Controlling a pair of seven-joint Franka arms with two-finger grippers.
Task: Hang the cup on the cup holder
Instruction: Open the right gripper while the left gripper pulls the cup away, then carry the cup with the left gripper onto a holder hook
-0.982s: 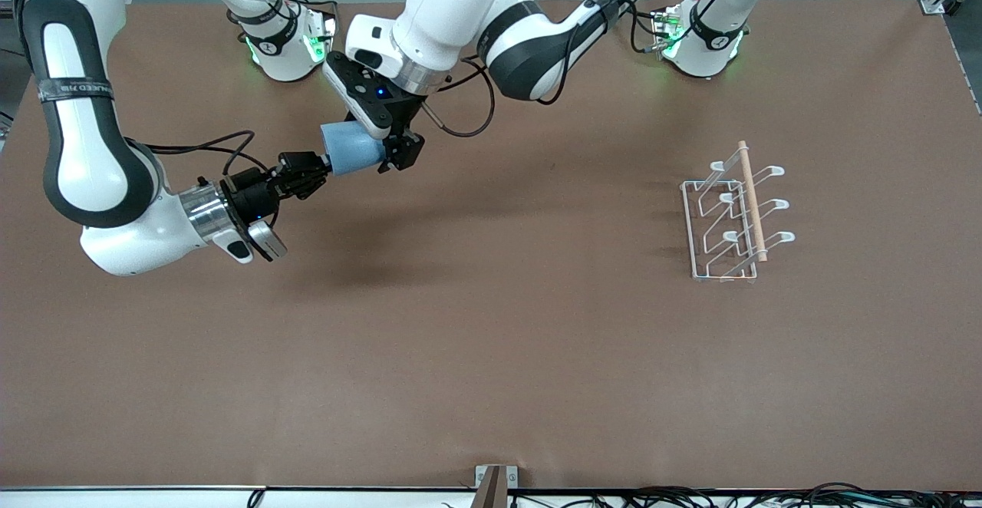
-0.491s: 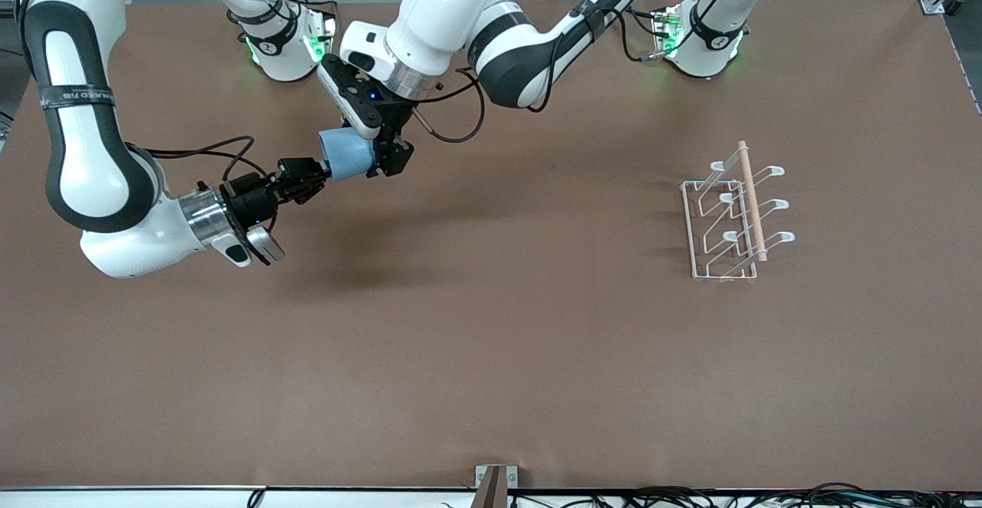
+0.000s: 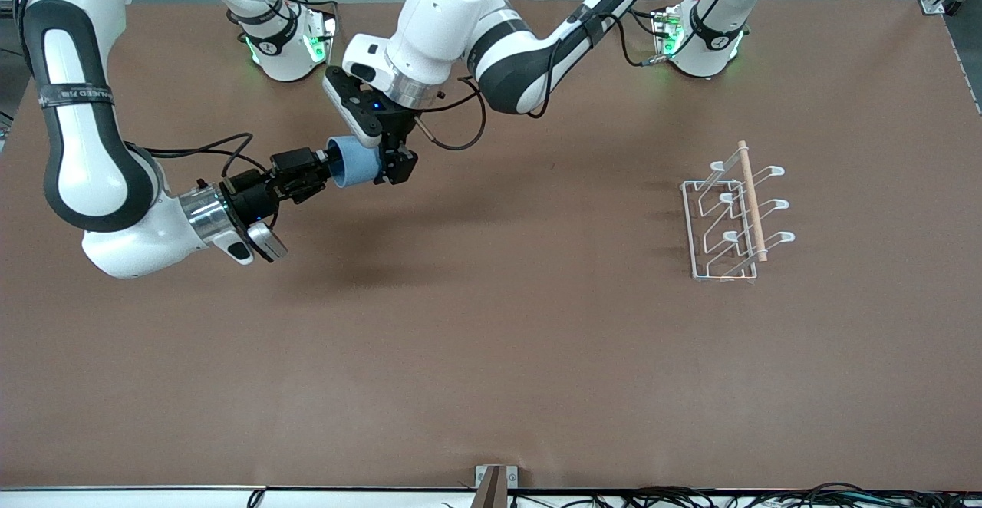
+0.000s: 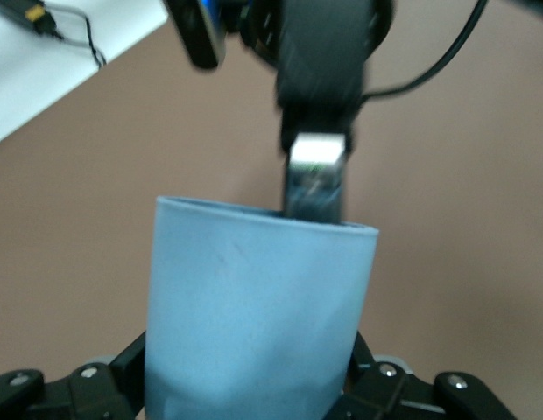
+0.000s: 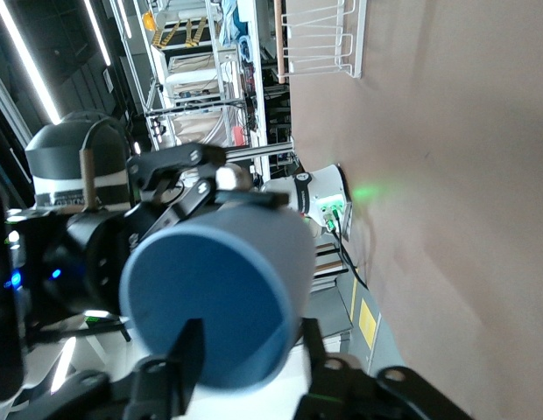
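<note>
The cup [image 3: 354, 163] is held in mid-air between both grippers, over the tabletop near the edge where the arm bases stand, toward the right arm's end. It lies roughly on its side.

Compared with a second ago, the left gripper [image 3: 381, 164] has gone from spread to pinching the cup's body; the left wrist view shows the cup [image 4: 258, 311] seated between its fingers. Over the same interval the right gripper [image 3: 321, 170], which was clamped on the cup's rim end, has begun to loosen. In the right wrist view its fingers [image 5: 186, 350] stand on either side of the cup's rim with one inside the cup, but whether they have let go cannot be told.

Judgement: this is a hand-over in progress, with the cup passing from the right arm to the left. The left arm appears to carry the load now.

The cup holder [image 3: 733, 216] stands well apart, near the tabletop edge at the left arm's end, all prongs bare. Hanging is not yet begun; the carry across remains.
</note>
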